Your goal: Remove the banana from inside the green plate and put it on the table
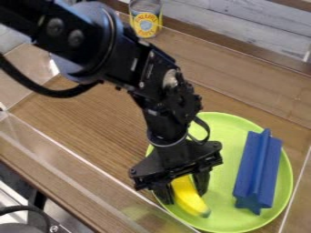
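A blue ridged block [256, 169] lies lengthwise (long axis running toward the camera) at the right. A yellow-labelled bottle [145, 22] stands upright at the far edge.
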You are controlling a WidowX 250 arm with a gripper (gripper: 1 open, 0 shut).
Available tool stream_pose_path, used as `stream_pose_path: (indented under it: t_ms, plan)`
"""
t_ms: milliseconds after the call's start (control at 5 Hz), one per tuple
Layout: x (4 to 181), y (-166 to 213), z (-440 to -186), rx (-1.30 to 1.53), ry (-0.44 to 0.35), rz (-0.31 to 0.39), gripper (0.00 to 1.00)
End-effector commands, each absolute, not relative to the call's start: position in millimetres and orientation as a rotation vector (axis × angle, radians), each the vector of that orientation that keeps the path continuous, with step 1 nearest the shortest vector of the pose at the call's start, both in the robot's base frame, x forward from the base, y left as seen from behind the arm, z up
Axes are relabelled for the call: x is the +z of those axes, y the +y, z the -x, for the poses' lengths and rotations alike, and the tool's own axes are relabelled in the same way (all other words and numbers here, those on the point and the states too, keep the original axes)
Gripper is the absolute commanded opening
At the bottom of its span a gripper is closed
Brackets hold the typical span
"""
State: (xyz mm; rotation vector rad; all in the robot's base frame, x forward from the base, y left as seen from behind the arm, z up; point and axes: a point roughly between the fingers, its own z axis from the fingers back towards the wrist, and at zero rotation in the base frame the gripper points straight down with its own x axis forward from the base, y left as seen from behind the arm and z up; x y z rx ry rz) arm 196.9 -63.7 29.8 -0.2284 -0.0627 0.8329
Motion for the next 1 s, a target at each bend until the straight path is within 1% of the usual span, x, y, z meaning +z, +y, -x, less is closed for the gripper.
stream_pose_path:
  t_ms: [0,800]
  plan:
    - [35.9,-65,-200,0.813,-0.077,0.232,0.0]
    - [54.1,-56,-200,0.767,-0.06,0.193,0.0]
